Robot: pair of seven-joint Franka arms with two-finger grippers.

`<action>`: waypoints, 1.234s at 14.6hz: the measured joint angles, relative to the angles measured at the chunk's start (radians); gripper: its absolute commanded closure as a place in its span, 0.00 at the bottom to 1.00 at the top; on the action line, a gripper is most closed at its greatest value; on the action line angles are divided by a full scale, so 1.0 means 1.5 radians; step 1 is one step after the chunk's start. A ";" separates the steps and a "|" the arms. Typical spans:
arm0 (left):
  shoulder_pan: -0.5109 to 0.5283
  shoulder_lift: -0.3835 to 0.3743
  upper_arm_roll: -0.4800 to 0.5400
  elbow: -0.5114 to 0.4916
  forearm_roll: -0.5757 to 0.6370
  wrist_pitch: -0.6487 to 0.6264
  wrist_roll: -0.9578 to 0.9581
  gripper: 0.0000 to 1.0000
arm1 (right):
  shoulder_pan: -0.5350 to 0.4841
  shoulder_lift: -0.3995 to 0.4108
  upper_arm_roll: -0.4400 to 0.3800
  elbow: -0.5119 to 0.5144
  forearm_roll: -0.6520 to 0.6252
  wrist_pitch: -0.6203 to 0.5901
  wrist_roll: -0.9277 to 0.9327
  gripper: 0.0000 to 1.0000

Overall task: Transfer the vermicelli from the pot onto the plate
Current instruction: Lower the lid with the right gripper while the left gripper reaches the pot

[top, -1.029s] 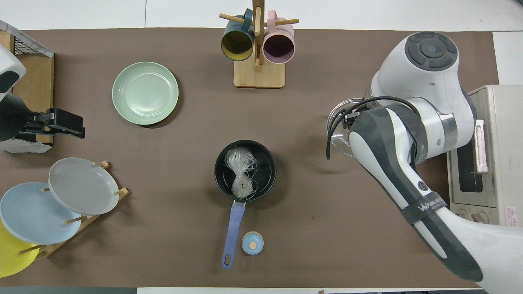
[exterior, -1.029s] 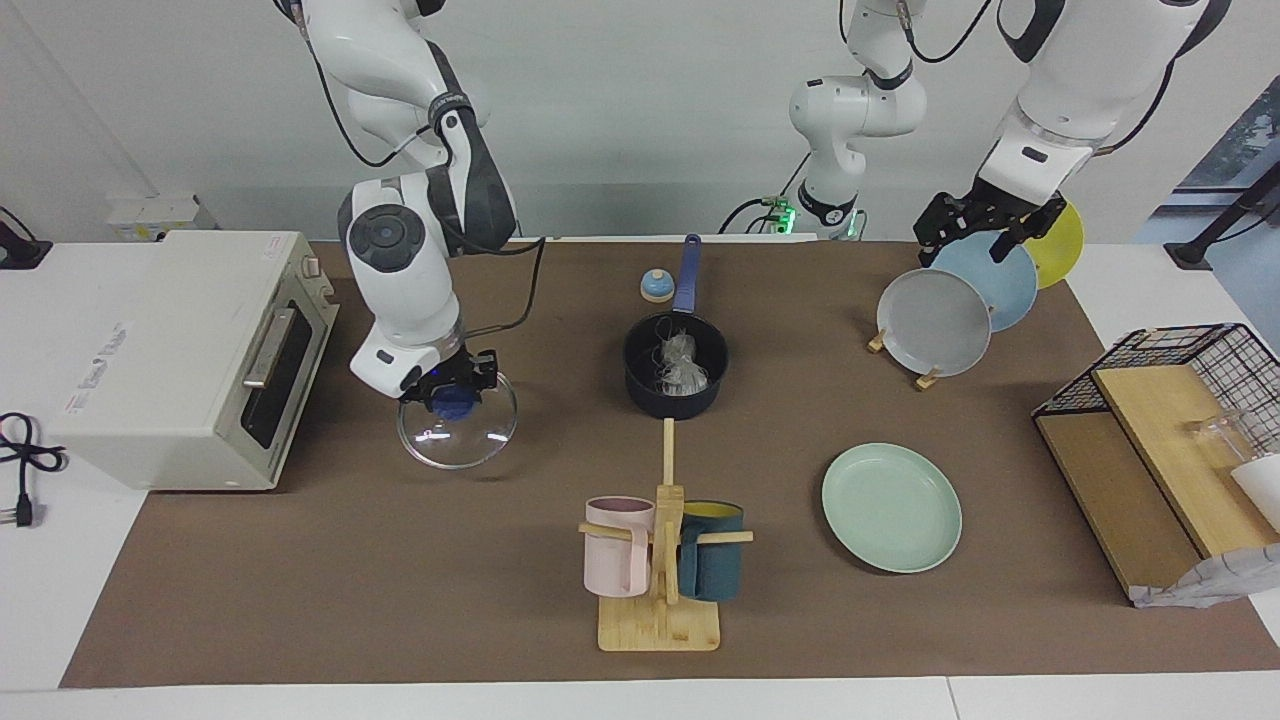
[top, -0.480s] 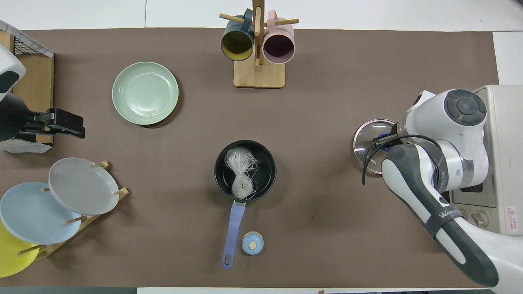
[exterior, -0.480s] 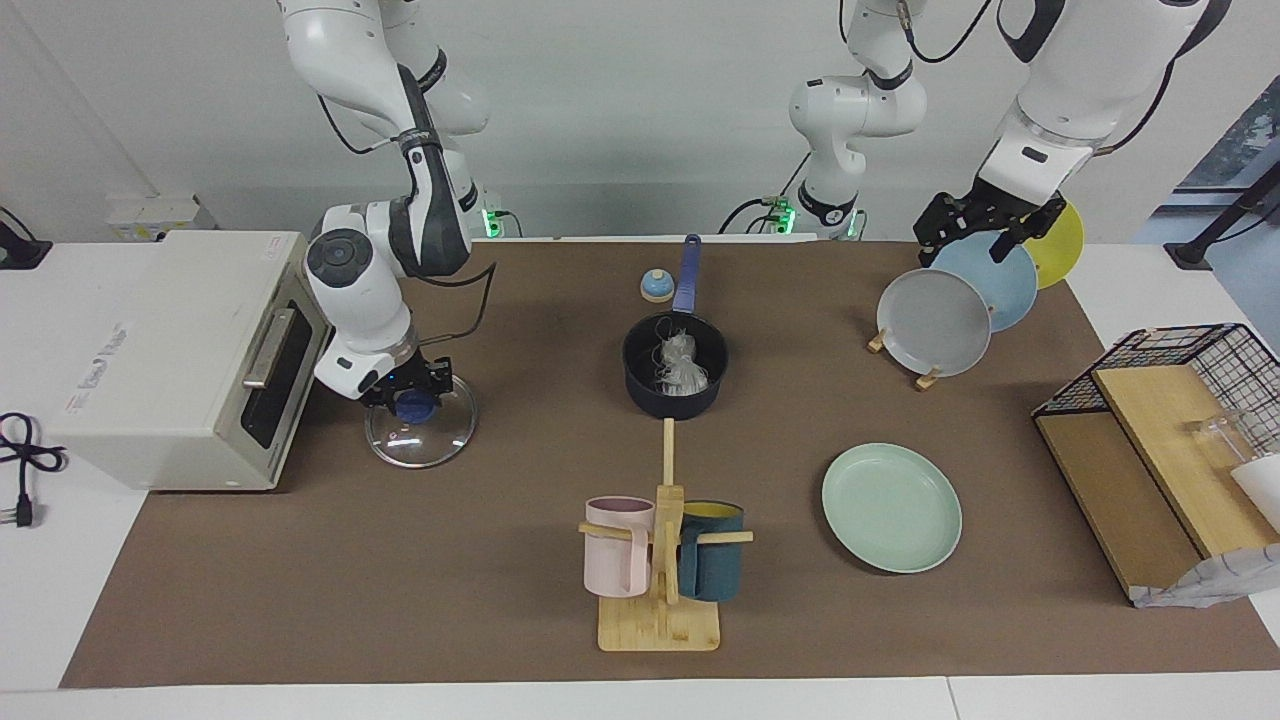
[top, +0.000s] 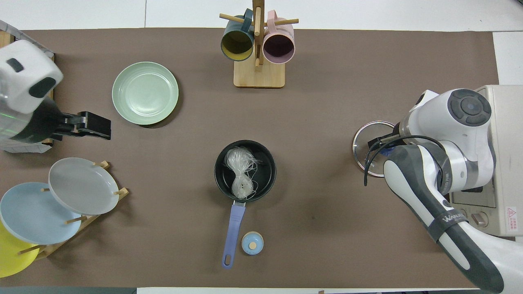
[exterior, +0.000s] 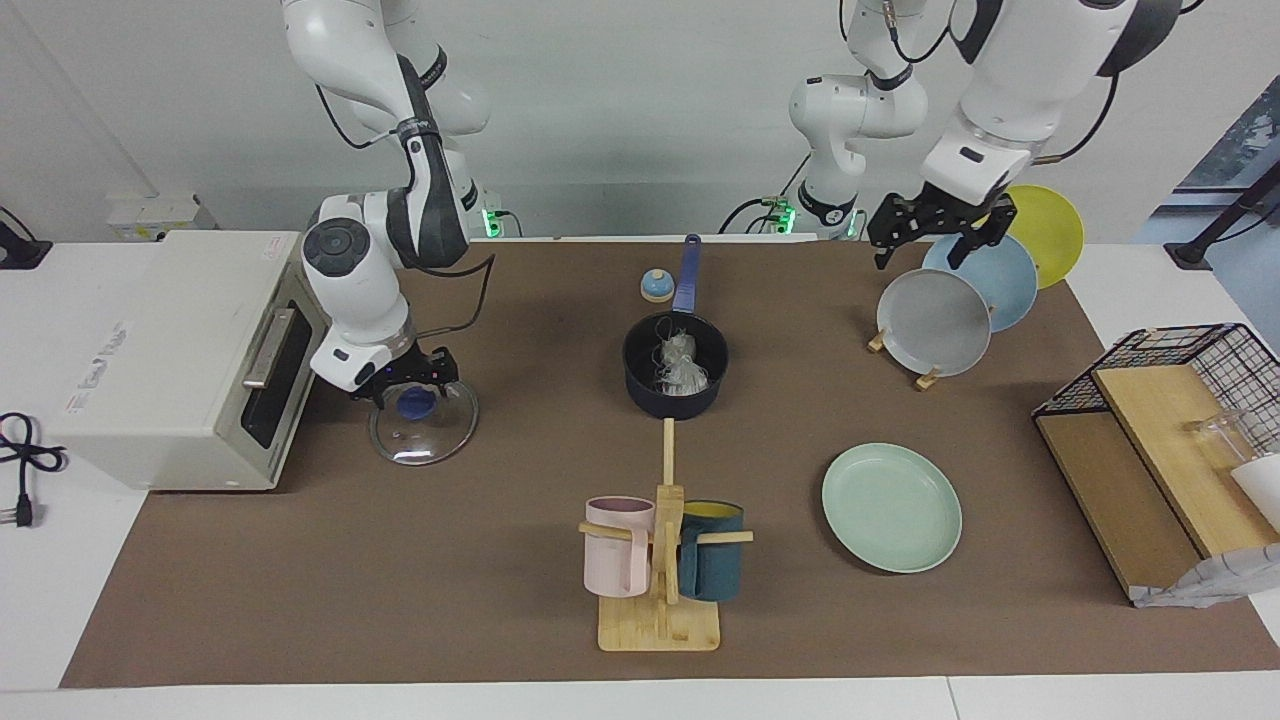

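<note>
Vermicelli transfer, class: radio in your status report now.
Right gripper at glass lid's knob, lid on table by toaster oven. Left gripper over plate rack. Vermicelli in uncovered pot; plate bare. Nothing blocking.

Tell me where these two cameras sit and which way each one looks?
Facing view: high across the table, looking toward the robots; both arms show in part, right claw at the glass lid.
Overhead view: above the robots' end, looking steeply down; left claw and right forearm show.
Shared: pot of vermicelli, empty plate, half a turn apart.

Whitish vermicelli (exterior: pixel 678 362) in uncovered navy pot (exterior: pixel 640 385); mint plate (exterior: pixel 891 507) bare.
</note>
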 measured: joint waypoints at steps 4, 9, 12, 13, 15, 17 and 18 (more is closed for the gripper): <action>-0.120 0.025 -0.005 -0.105 -0.021 0.156 -0.076 0.00 | 0.000 -0.028 -0.001 0.130 0.000 -0.184 0.000 0.00; -0.237 0.111 -0.006 -0.214 -0.028 0.353 -0.187 0.00 | -0.003 -0.062 -0.002 0.293 0.007 -0.395 0.006 0.00; -0.254 0.138 -0.005 -0.228 -0.028 0.374 -0.199 0.00 | -0.001 -0.090 -0.001 0.298 0.008 -0.440 0.022 0.00; -0.255 0.140 -0.005 -0.233 -0.028 0.379 -0.204 0.00 | 0.000 -0.093 -0.001 0.298 0.008 -0.443 0.027 0.00; -0.260 0.146 -0.004 -0.241 -0.028 0.389 -0.214 0.00 | 0.006 -0.092 -0.018 0.299 0.017 -0.434 0.031 0.00; -0.266 0.155 -0.004 -0.245 -0.028 0.398 -0.220 0.00 | 0.028 -0.091 -0.068 0.301 0.037 -0.430 0.031 0.00; -0.268 0.160 -0.004 -0.245 -0.028 0.402 -0.221 0.00 | 0.034 -0.091 -0.086 0.301 0.046 -0.430 0.031 0.00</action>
